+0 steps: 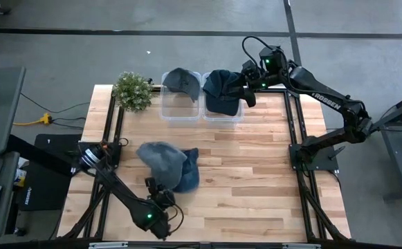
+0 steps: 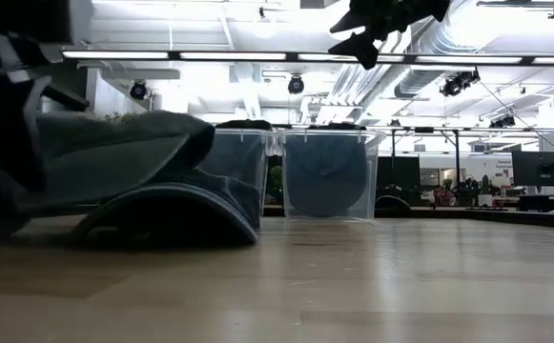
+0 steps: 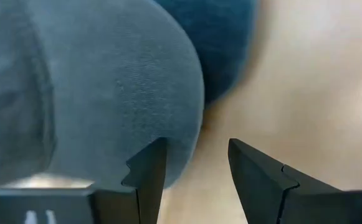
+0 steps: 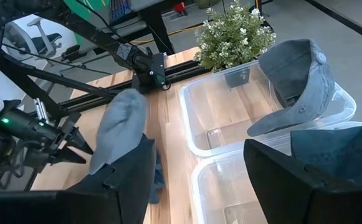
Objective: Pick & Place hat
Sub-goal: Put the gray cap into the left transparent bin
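Left claw is open and empty at the edge of the grey hat lying mid-worktop, so nudge forward until the fabric sits between the fingers, then close.

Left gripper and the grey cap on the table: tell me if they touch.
Cannot tell. In the left wrist view one finger overlaps the grey cap, but no view shows contact or a gap plainly.

I'm working in a big open lab or workshop: grey concrete floor, exposed ceiling ducts, strip lights, and desks with monitors behind.
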{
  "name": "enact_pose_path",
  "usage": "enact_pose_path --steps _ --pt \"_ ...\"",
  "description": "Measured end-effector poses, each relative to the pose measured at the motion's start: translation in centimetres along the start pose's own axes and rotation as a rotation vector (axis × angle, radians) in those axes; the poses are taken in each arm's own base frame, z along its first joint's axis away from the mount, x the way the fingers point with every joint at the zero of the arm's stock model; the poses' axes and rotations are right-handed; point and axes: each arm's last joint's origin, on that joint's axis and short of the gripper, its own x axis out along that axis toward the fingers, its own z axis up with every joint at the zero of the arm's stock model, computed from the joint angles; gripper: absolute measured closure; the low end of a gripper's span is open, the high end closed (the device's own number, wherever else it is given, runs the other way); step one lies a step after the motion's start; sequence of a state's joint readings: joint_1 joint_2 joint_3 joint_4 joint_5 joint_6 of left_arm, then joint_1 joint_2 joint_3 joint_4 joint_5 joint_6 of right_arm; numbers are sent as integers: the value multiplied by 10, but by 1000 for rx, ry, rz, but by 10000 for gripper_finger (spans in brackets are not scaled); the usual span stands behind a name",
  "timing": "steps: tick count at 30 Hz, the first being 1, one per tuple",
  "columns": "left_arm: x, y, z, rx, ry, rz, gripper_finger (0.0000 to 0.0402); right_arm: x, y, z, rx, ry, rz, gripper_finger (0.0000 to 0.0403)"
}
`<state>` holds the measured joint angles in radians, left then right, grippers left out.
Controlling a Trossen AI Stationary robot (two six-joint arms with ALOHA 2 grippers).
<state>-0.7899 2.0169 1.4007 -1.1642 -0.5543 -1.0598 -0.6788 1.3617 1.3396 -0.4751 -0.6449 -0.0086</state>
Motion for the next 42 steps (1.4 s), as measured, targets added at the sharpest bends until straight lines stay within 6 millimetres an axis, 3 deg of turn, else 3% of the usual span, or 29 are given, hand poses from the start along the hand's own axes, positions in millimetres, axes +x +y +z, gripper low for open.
enact_pose_path --steps 7,21,25,28,30,36,42 --pt "-3 22 14 -19 63 132 231 0 0 0 1 1 0 165" --pt "13 39 35 -45 67 186 233 0 0 0 1 1 1 165" --pt "18 44 40 -66 100 186 271 0 0 0 6 3 1 165" --pt "18 48 41 -61 138 197 341 0 0 -1 11 6 1 165" --pt "16 50 42 -43 156 202 381 0 0 -1 13 7 5 165" --pt "-2 56 51 -73 174 212 394 0 0 -1 15 10 7 165" --pt "-34 68 67 -146 108 150 398 0 0 -1 20 10 8 165"
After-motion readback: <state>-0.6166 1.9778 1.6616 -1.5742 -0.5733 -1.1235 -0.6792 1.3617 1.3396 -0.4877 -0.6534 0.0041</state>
